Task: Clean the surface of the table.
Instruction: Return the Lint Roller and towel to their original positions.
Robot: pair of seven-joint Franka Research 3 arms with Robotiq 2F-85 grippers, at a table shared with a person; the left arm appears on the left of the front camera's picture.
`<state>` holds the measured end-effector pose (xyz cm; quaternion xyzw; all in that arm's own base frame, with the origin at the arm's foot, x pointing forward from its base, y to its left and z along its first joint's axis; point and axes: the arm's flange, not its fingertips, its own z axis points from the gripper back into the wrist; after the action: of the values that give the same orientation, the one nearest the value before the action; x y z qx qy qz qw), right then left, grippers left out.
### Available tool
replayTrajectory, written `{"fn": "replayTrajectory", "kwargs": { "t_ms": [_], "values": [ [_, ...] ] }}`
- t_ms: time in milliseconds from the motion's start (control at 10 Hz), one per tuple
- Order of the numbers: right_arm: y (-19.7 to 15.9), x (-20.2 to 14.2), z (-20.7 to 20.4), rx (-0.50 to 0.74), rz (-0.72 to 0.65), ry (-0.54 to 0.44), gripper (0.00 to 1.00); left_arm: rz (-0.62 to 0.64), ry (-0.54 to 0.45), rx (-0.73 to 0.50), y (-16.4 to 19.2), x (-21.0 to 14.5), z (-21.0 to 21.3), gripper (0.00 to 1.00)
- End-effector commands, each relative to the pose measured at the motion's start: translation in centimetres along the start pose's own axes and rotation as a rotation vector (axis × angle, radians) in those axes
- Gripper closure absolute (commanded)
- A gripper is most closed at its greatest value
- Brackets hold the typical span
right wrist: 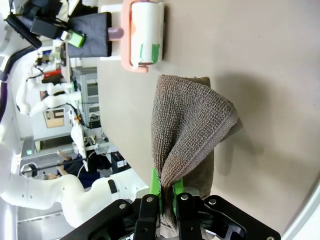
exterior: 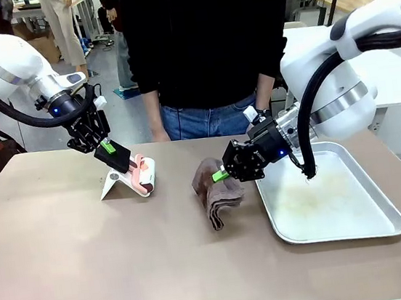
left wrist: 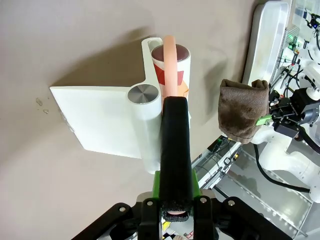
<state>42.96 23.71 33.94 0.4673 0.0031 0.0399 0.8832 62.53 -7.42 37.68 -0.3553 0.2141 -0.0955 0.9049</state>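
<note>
Taupe table (exterior: 90,266) is spanning the foreground, left gripper (exterior: 117,153) is clamping the black handle of a lint roller (exterior: 145,173) beside its white stand (exterior: 117,182), right gripper (exterior: 222,174) is pinching a brown cloth (exterior: 217,192) next to the metal tray (exterior: 338,199).

Near half of worktop (exterior: 128,276) lying open; lint roller (exterior: 143,173), brown cloth (exterior: 214,192), metal tray (exterior: 385,226) crowding far half.
</note>
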Motion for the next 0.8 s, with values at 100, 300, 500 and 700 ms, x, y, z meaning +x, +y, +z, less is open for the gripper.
{"fn": "replayTrajectory", "kwargs": {
  "t_ms": [100, 300, 500, 700],
  "values": [
    [-0.31, -0.36, 0.20, 0.035, 0.006, -0.024, 0.89, 0.032, -0.013, 0.042, 0.40, -0.59, -0.67, 0.78],
    [-0.46, -0.25, 0.15, 0.035, -0.001, -0.023, 0.86, 0.037, -0.009, 0.045, 0.33, -0.62, -0.70, 0.78],
    [-0.52, -0.16, 0.01, 0.033, 0.000, -0.023, 0.83, 0.040, -0.011, 0.051, 0.22, -0.67, -0.63, 0.78],
    [-0.58, -0.11, -0.01, 0.034, -0.002, -0.026, 0.80, 0.042, -0.024, 0.050, 0.33, -0.73, -0.66, 0.78]
  ]
}}
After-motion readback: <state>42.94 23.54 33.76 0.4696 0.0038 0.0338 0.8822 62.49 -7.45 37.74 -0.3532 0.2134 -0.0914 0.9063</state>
